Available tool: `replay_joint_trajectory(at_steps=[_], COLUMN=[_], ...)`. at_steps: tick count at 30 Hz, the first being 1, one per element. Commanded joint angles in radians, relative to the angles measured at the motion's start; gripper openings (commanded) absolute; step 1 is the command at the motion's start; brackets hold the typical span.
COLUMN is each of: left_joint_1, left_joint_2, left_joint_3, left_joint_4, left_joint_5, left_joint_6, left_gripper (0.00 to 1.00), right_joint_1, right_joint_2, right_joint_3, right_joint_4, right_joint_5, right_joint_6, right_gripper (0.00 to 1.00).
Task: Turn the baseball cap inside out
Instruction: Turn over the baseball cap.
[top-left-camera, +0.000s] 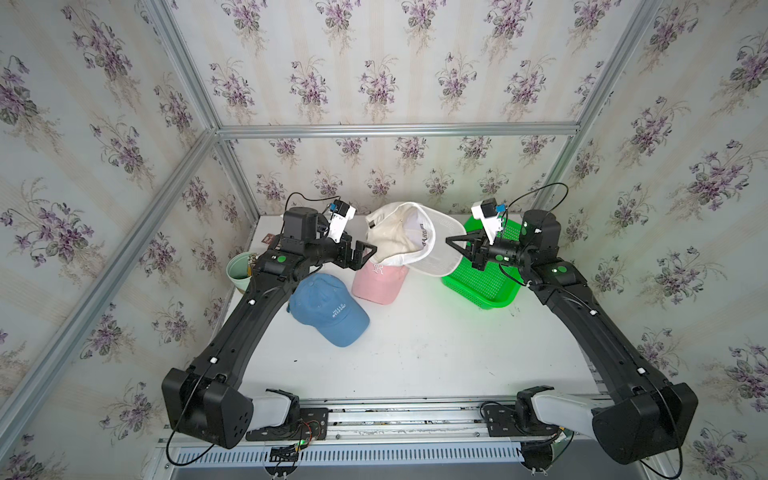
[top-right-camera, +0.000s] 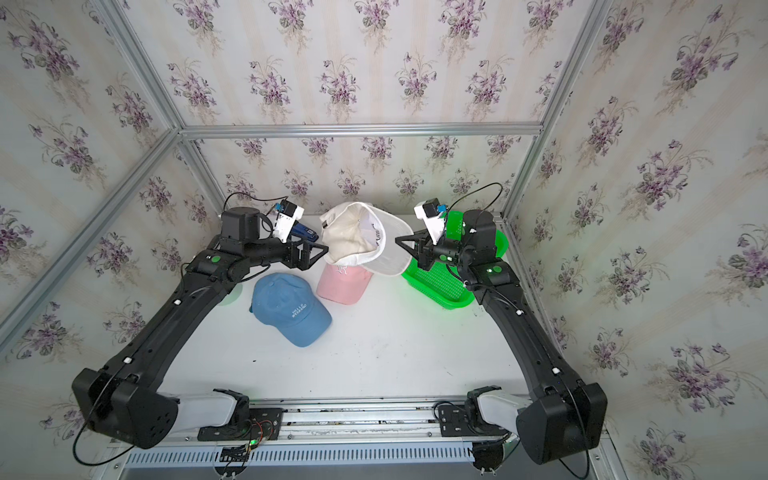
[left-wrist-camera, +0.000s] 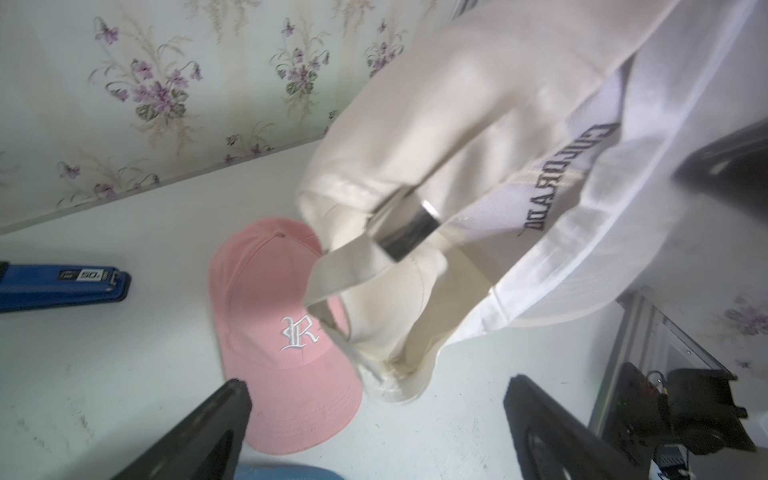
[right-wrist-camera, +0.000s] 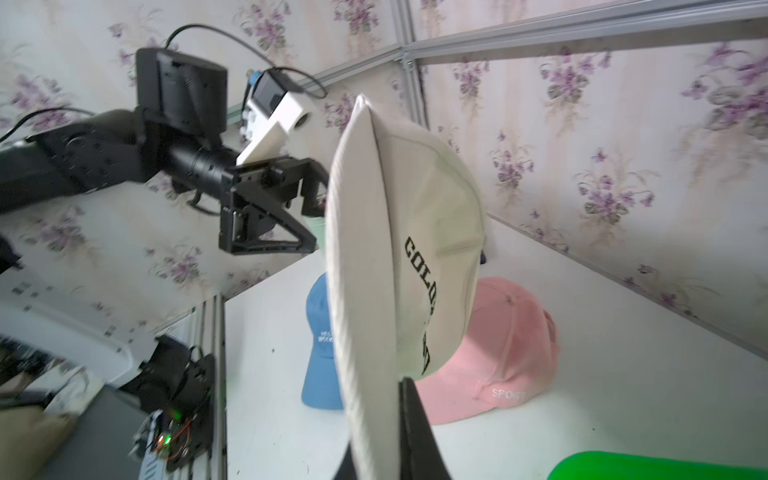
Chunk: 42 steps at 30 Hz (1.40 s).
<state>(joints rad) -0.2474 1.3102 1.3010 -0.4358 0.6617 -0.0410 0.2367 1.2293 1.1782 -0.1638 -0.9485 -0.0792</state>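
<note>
White cap (top-left-camera: 419, 245), brim pinched in the right gripper (top-left-camera: 448, 242), is still right side out. Left gripper (top-left-camera: 370, 250) stands spread beside it; next, seize the crown (top-left-camera: 388, 239) and pull through.

Black arms (top-left-camera: 249, 316), white camera mounts (top-left-camera: 340, 220), green lights (top-left-camera: 281, 259), cables (top-left-camera: 536, 189)

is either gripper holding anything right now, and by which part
The right gripper holds the white cap by the edge of its brim. The left gripper is open near the back of the cap, gripping nothing.
</note>
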Motion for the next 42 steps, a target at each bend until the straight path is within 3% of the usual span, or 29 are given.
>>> replay_joint_trajectory(at_steps=[1, 5, 8, 15, 22, 29, 32, 35, 38, 39, 42], left_joint_1=[0.002, 0.001, 0.002, 0.005, 0.015, 0.023, 0.023, 0.024, 0.023, 0.023, 0.023], left_joint_2=[-0.043, -0.123, -0.174, -0.17, -0.161, -0.155, -0.151, -0.148, -0.14, -0.136, -0.115], left_joint_3=[-0.017, -0.068, -0.109, -0.152, -0.132, -0.118, -0.124, -0.124, -0.113, -0.106, -0.094], left_joint_4=[-0.022, -0.001, 0.008, 0.046, 0.017, -0.009, -0.016, -0.029, -0.04, -0.052, -0.09], left_joint_5=[0.142, 0.192, 0.18, 0.274, 0.349, 0.507, 0.547, 0.549, 0.584, 0.588, 0.59], left_joint_6=[0.119, 0.137, 0.137, 0.159, 0.227, 0.274, 0.278, 0.288, 0.296, 0.301, 0.319], left_gripper=[0.99, 0.99, 0.99, 0.99, 0.99, 1.0, 0.95, 0.89, 0.67, 0.57, 0.45], right_joint_1=[-0.019, -0.073, -0.128, -0.172, -0.181, -0.183, -0.183, -0.183, -0.184, -0.186, -0.194], right_joint_2=[0.01, 0.044, 0.069, 0.068, 0.046, 0.035, 0.007, -0.022, 0.007, 0.03, 0.1], right_joint_3=[0.043, 0.104, 0.128, 0.13, 0.12, 0.099, 0.021, -0.114, -0.197, -0.2, -0.195], right_joint_4=[-0.113, -0.198, -0.211, -0.212, -0.22, -0.154, 0.104, 0.609, 1.125, 1.23, 1.488], right_joint_5=[-0.196, -0.249, -0.358, -0.495, -0.541, -0.58, -0.597, -0.617, -0.621, -0.619, -0.603], right_joint_6=[-0.179, -0.27, -0.297, -0.334, -0.345, -0.296, -0.092, 0.295, 0.71, 0.815, 1.051], right_gripper=[0.0, 0.0, 0.0, 0.0, 0.0, 0.0, 0.0, 0.0, 0.0, 0.0, 0.0])
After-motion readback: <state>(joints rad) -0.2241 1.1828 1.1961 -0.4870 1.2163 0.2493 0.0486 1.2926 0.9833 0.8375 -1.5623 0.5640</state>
